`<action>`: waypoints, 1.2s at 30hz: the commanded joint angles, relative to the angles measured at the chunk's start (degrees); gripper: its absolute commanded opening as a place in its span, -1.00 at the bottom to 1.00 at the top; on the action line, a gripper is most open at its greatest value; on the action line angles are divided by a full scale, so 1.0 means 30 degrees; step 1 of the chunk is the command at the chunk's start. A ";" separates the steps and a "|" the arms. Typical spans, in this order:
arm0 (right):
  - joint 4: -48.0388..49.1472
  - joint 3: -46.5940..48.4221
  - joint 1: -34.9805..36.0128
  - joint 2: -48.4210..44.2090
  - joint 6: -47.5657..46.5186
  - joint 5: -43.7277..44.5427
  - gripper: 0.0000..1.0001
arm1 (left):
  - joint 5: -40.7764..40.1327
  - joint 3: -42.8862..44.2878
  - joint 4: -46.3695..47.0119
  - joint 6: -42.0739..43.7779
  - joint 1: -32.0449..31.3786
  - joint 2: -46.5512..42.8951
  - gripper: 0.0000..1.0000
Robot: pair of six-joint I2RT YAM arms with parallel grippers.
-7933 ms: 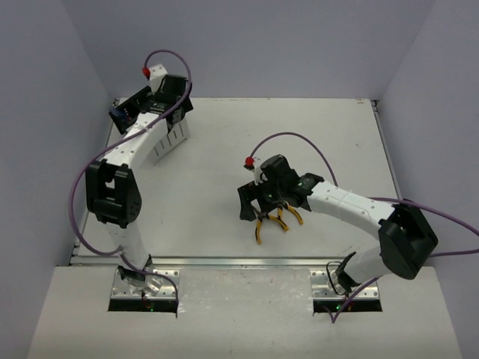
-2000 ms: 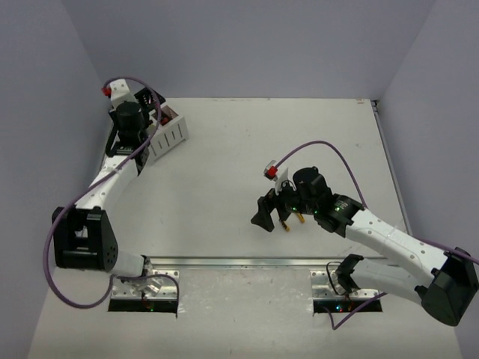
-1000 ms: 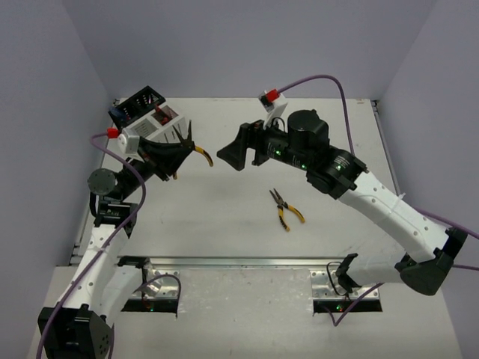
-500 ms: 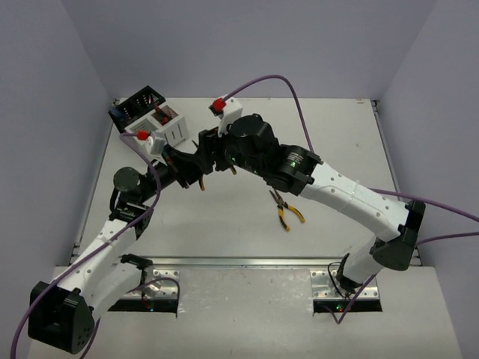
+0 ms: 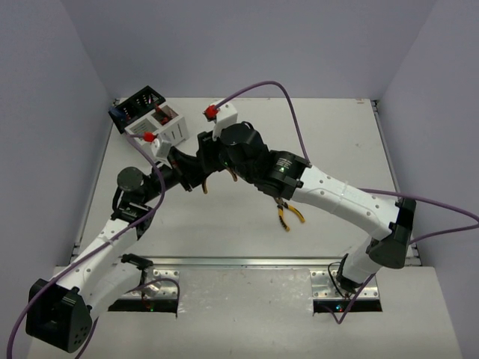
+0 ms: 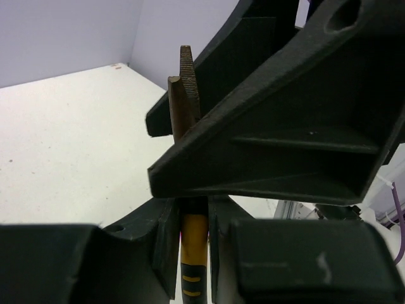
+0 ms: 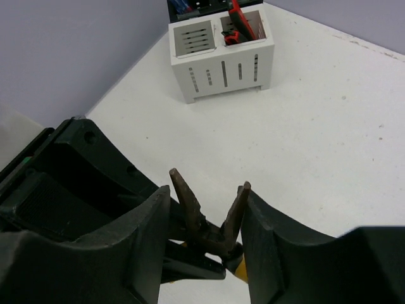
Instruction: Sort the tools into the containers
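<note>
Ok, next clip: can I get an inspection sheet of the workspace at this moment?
Surface: white table, faint specks.
Job's things: held pliers in mid-air between both grippers; second pliers lying on the table, partly under the right arm; containers at the far left corner, a red-and-black tool in one white bin.
Clutter: nothing seen.
Grippers: left gripper shut on the held pliers' yellow handle; right gripper flanks their spread nose, grip uncertain.
Cables: purple cables looping off both arms, clear of the tools.
Surroundings: plain pale walls.

left gripper jaws clamped on pliers at yellow handle | nose upright | right gripper jaws flanking nose
</note>
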 commanded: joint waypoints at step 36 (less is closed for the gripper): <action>0.4340 -0.2329 0.0001 -0.1353 -0.0987 -0.3941 -0.86 | -0.1934 0.3710 -0.1949 0.2716 -0.0266 0.0520 -1.00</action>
